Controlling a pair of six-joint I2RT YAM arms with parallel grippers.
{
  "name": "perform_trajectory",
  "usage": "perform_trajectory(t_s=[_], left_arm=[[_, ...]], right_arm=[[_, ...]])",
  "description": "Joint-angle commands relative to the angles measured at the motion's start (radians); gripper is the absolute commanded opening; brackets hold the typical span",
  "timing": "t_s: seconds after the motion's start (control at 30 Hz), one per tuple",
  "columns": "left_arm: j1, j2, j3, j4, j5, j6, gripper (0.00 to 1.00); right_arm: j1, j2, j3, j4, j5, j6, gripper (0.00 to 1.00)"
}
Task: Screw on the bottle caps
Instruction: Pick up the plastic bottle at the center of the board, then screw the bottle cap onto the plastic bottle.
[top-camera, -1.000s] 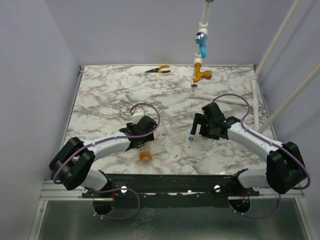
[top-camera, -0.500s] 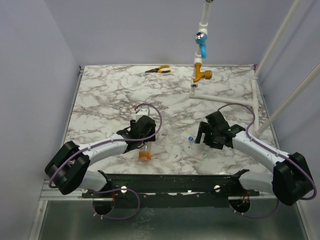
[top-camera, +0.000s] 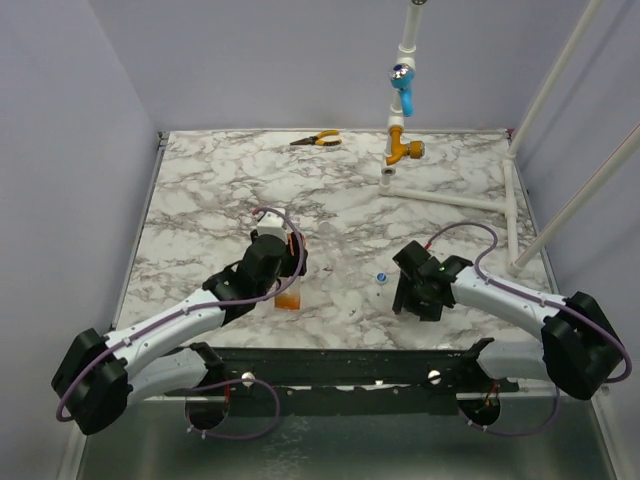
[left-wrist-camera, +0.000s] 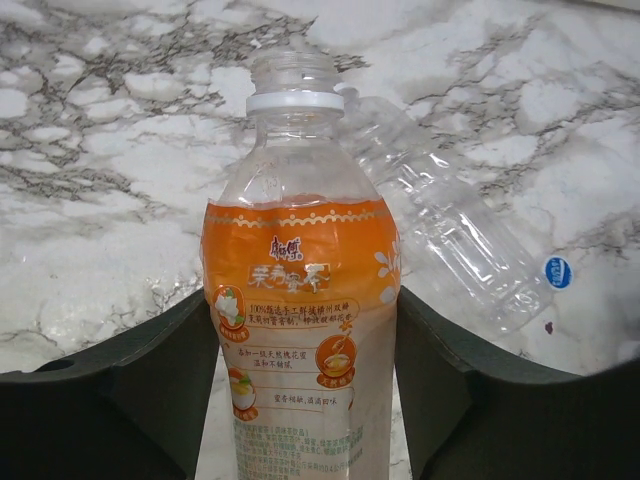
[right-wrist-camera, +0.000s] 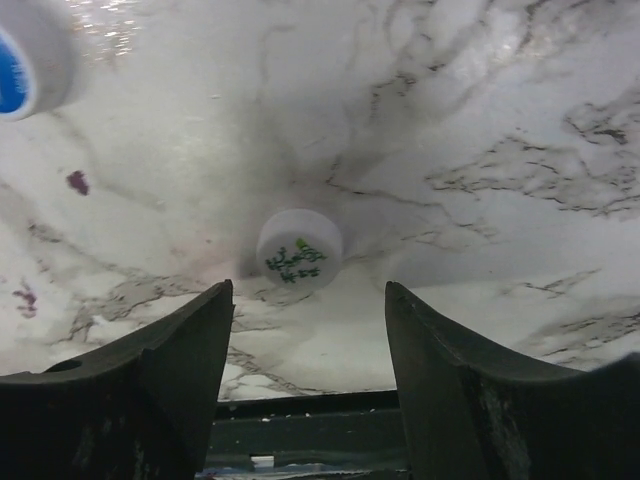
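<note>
Right gripper (right-wrist-camera: 307, 292): jaws spread, one finger on either side of the whitish cap (right-wrist-camera: 299, 248) and nothing pinched. It hung well to the right of the bottle (left-wrist-camera: 300, 250).
Whitish cap: lay flat on the marble table (top-camera: 200, 200), printed face up, just ahead of the right fingertips and centred between them. It was untouched.
Left gripper (left-wrist-camera: 305, 330): fingers pressed against both sides of the bottle's labelled body.
Bottle: held in the left gripper with an orange label, a white collar ring and the threaded mouth bare. Its long axis ran away from the left wrist, mouth leading. Whether its base rested on the table could not be told.
Blue cap (top-camera: 381, 278): on the table to the right of the bottle, between it and the right gripper, apart from both.
Clear empty bottle (left-wrist-camera: 450, 220): on its side just behind the bottle, slanting off to the right.
Valve pipe (top-camera: 402, 120) and pliers (top-camera: 316, 140): far beyond the bottle, toward the back edge.
Governing relation: the right arm was the nearer to both caps. Judged from this, the whitish cap needed only a short reach and a closing of the jaws, then a carry leftward to the open mouth.
</note>
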Motion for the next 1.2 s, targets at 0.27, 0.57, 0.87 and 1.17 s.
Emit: perform_trajectory(t_s=[0.27,0.57,0.87,1.17], left_arm=[[-0.010,-0.242,-0.013,0.124,0.282,0.313,0.59],[-0.009,-0.304,-0.013,0.126,0.469,0.463,0.57],[-0.010,-0.320,0.016,0.082,0.646,0.586,0.57],[-0.009,-0.341,0.003,0.049,0.771,0.625,0.58]], right_arm=[[0.015,0.067,0.008,0.014,0.099,0.035,0.62],[0.018,0.126,0.037,0.028,0.101,0.015,0.48],[0.018,0.106,0.028,0.042,0.078,0.012,0.36],[0.016,0.007,0.130,-0.028,0.055,-0.056,0.29]])
